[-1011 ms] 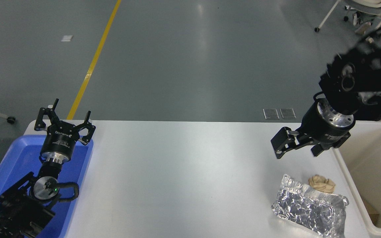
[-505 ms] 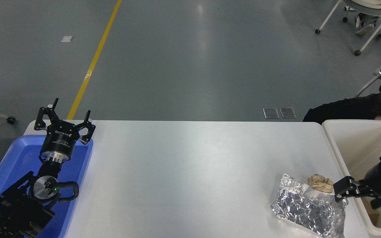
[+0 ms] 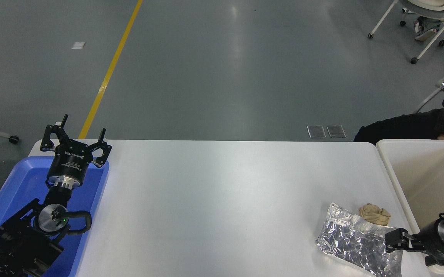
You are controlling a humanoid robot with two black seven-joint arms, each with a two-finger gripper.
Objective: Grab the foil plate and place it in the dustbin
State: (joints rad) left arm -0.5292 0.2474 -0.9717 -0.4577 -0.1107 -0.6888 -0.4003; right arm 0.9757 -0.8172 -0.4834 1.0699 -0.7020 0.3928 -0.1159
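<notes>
The crinkled silver foil plate (image 3: 354,242) lies on the white table near its front right corner. My right gripper (image 3: 414,251) comes in low from the right edge and stands open. One of its fingers (image 3: 397,239) is at the plate's right rim, while the other is over the rim of the dustbin (image 3: 393,177). The dustbin is a cream-white bin standing against the table's right side. My left gripper (image 3: 74,139) is parked open over the blue tray (image 3: 17,184) at the lower left.
A small tan crumpled paper ball (image 3: 375,214) sits just behind the foil plate, close to the bin wall. A person's dark sleeve (image 3: 399,126) rests beyond the bin at the far right. Wheeled chairs (image 3: 422,23) stand on the floor.
My right arm swung from high above the table's right side down to the front right. Its gripper dropped and is now level with the foil plate's right rim. The left arm stayed still.
</notes>
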